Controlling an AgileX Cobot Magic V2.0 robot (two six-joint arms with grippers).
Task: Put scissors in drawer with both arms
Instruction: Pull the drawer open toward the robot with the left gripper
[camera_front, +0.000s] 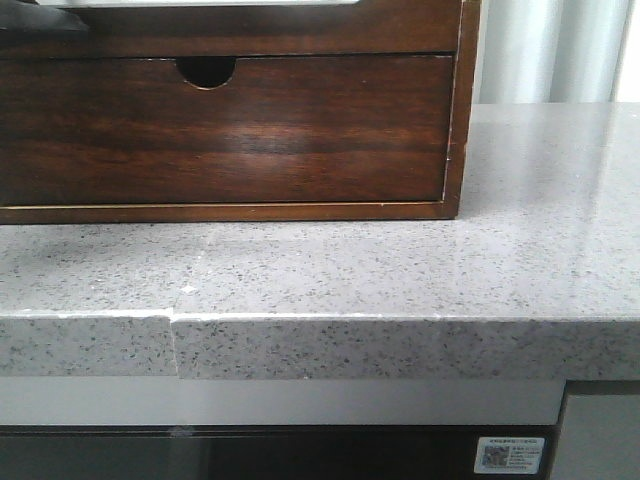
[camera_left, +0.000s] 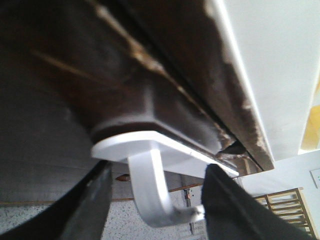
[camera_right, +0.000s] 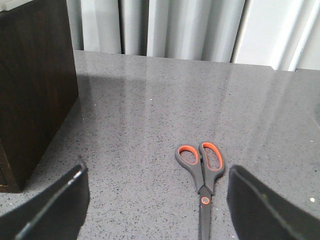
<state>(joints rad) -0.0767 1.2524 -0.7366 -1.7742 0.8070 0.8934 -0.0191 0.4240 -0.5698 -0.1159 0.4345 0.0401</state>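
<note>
The drawer is the dark glossy plain front at the top of the wooden box, with a white rounded area along its top edge. In the left wrist view its dark wood fills much of the frame, with a white hook handle fixed under it. My left gripper is open, with its fingers on either side of the hook; the hook's tip is close against one finger. The scissors, grey with orange-lined handles, lie closed on the countertop. My right gripper is open just above them; the scissors lie between its fingers, near one finger.
A lower drawer front with a half-round finger notch sits below the task drawer in the same wooden box. The box stands on a speckled grey stone countertop. The box's side stands to one side of the scissors. Pale curtains hang behind.
</note>
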